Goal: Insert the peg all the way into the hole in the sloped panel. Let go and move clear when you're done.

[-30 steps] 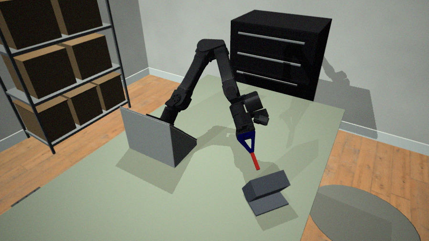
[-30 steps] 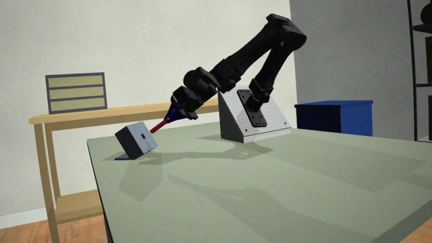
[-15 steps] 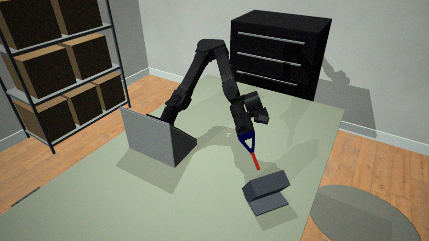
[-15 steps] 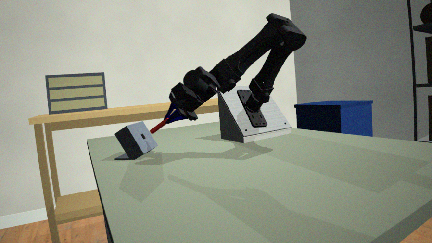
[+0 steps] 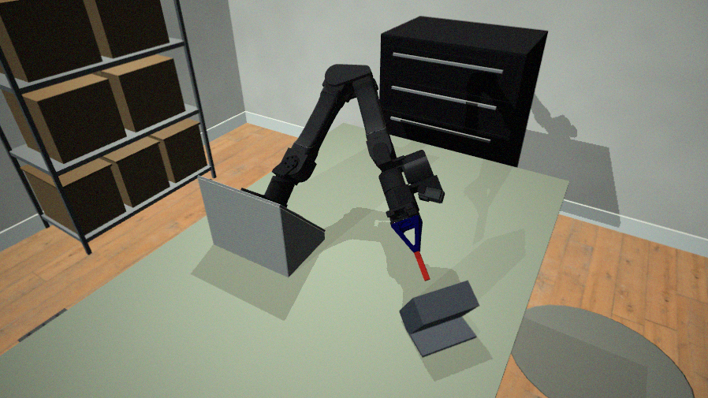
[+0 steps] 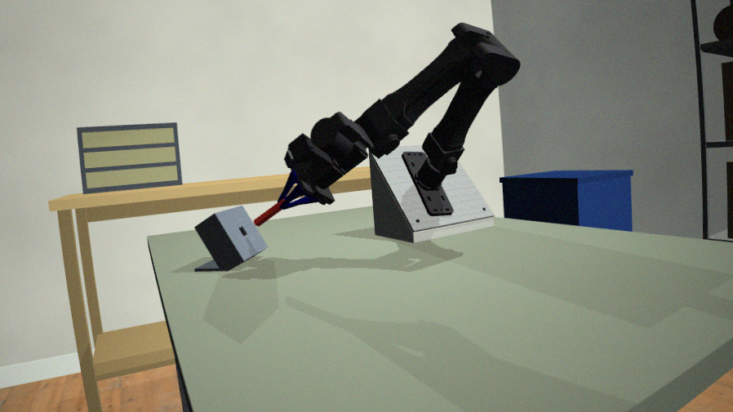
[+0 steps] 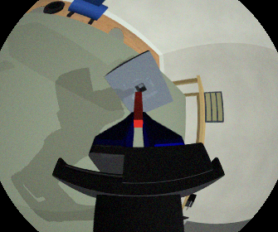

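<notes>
My gripper (image 5: 416,248) (image 6: 282,205) (image 7: 138,116), with blue fingers, is shut on the red peg (image 5: 422,267) (image 6: 265,215) (image 7: 139,106). It holds the peg by the rear end, pointing forward and down at the small grey block with the sloped panel (image 5: 441,303) (image 6: 252,240) (image 7: 152,79). The panel's dark hole (image 6: 243,230) (image 7: 139,88) faces the gripper. In the wrist view the peg's tip lines up with the hole. In the exterior view the tip is just in front of the panel, a little to the right of the hole. I cannot tell whether it touches.
The block stands near the edge of the green table (image 5: 156,320) (image 6: 432,304). The arm's grey wedge mount (image 5: 245,226) (image 6: 459,197) stands behind. Off the table are a black dresser (image 5: 459,85), a shelf of boxes (image 5: 78,85), a blue box (image 6: 572,197) and a wooden bench (image 6: 162,193).
</notes>
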You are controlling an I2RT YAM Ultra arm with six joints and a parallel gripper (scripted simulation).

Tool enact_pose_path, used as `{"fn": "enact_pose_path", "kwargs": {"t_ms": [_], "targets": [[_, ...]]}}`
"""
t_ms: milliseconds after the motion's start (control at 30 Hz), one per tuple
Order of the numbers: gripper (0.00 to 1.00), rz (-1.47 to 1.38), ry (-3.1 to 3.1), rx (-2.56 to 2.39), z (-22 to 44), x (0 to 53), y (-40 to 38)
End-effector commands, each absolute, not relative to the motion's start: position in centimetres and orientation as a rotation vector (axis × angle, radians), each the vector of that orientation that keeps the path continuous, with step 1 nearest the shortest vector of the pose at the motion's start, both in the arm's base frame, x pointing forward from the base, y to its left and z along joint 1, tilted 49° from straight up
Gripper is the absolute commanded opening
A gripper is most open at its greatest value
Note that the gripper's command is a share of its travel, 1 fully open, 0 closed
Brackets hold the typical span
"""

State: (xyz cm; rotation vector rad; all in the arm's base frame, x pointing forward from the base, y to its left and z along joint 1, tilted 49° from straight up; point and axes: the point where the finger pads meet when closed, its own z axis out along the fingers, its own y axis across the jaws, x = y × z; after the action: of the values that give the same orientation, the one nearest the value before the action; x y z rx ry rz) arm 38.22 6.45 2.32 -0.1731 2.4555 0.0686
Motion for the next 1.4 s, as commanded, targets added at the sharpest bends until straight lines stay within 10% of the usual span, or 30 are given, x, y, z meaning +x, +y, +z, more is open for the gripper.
{"fn": "enact_pose_path", "kwargs": {"t_ms": [0, 1367], "targets": [[0.00, 0.071, 2.410, -0.050, 3.48, 40.01, 5.21], [0.00, 0.257, 2.387, 0.398, 3.40, 40.03, 5.16]]}}
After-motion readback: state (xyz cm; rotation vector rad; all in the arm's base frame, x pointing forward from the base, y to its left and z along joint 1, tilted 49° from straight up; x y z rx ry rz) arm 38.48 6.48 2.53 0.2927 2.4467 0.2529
